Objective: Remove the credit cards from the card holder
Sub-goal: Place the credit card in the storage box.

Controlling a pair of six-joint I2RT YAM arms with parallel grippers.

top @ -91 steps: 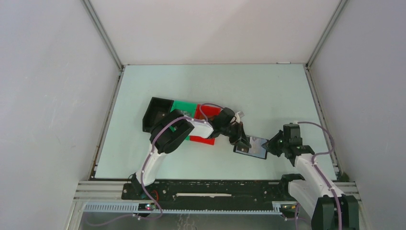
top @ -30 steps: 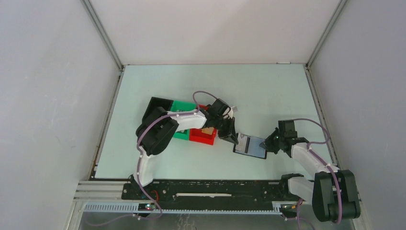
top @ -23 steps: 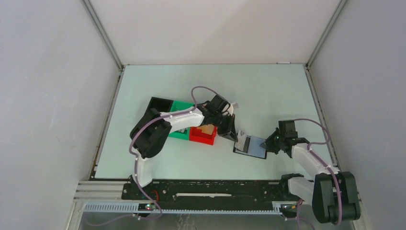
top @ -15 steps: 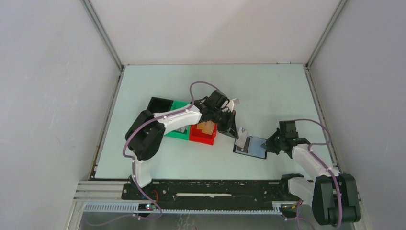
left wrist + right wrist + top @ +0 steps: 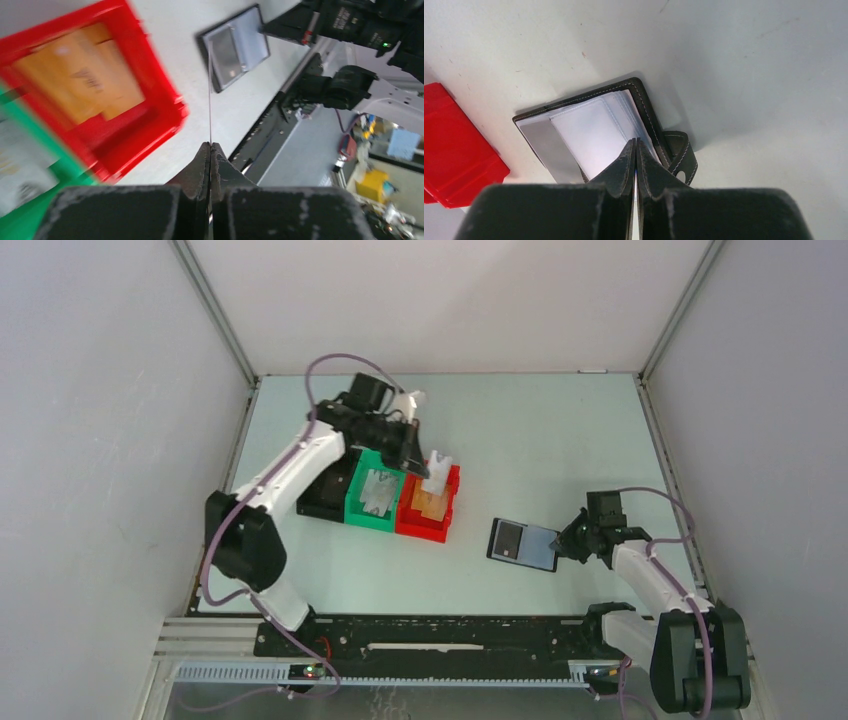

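From above, the left gripper (image 5: 422, 462) was clenched on a thin, pale, shiny credit card (image 5: 438, 473). It held the card in the air over the red plastic bin (image 5: 420, 532). This bin stood beside a green plastic bin (image 5: 367, 521) and a black box-shaped bin (image 5: 320, 506). The small black folding card holder (image 5: 522, 543) lay open on the pale table (image 5: 560, 440), well apart from the bins. The right gripper (image 5: 563, 542) touched its right edge.

In the left wrist view, the fingers were closed tight on the credit card (image 5: 210, 90), seen edge-on as a fine line. Under it was the red bin (image 5: 150, 135) with orange cards (image 5: 85, 85) inside. Farther away lay the card holder (image 5: 235, 47).

In the right wrist view, the right gripper (image 5: 634, 142) had its jaws together. The tips were pressing on the pale inner sleeve of the open card holder (image 5: 651, 120).
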